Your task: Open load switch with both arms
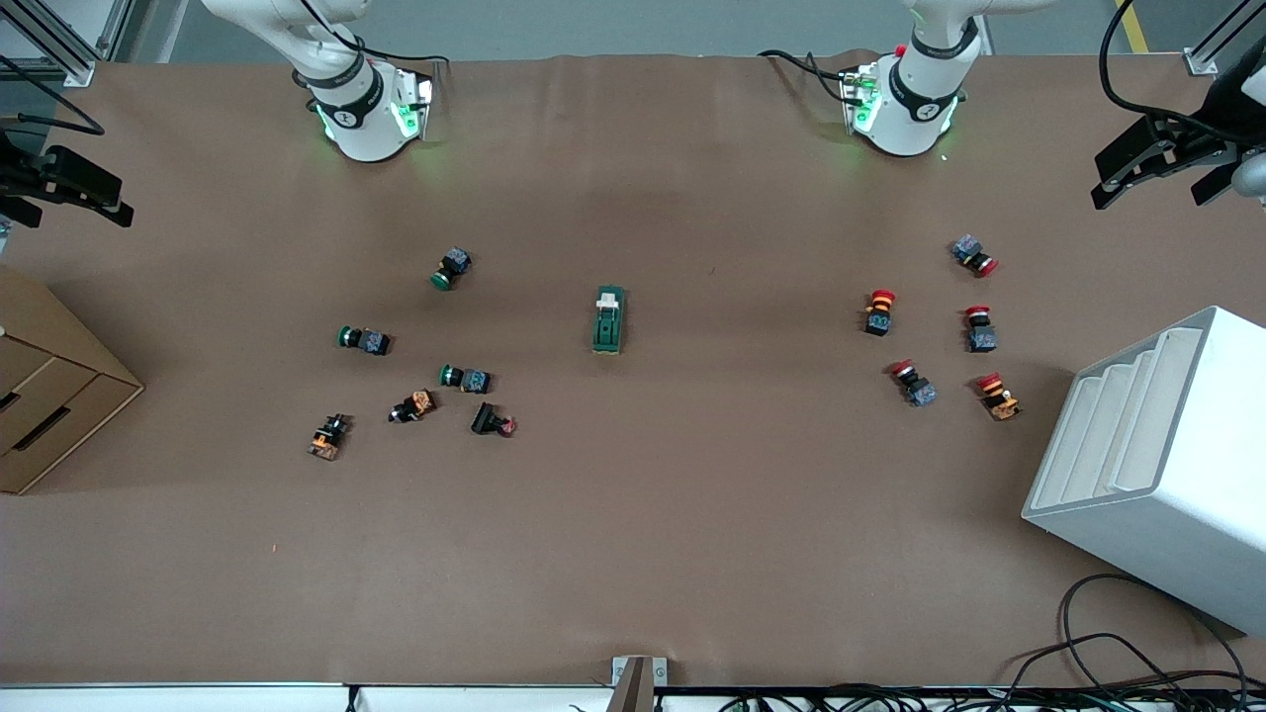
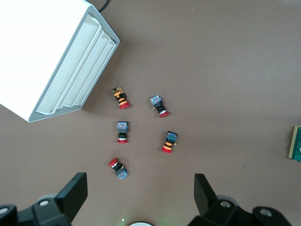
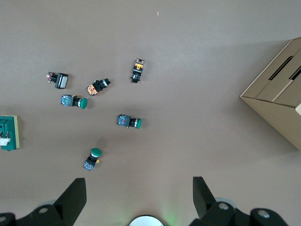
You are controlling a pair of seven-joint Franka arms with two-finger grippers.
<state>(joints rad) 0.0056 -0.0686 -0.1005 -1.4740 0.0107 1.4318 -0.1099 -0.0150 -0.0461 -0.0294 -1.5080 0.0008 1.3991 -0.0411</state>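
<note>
Load switch (image 1: 608,320) lay mid-desk (image 1: 633,554), bare surface all round. Left gripper (image 1: 1167,163) and right gripper (image 1: 64,188) hung released over opposite desk ends.

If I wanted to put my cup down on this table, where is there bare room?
Bare room: the wide strip of table nearer the front camera than the load switch, between the cardboard box and the white rack. Crowded: the green buttons toward the right arm's end, the red buttons toward the left arm's end.
</note>
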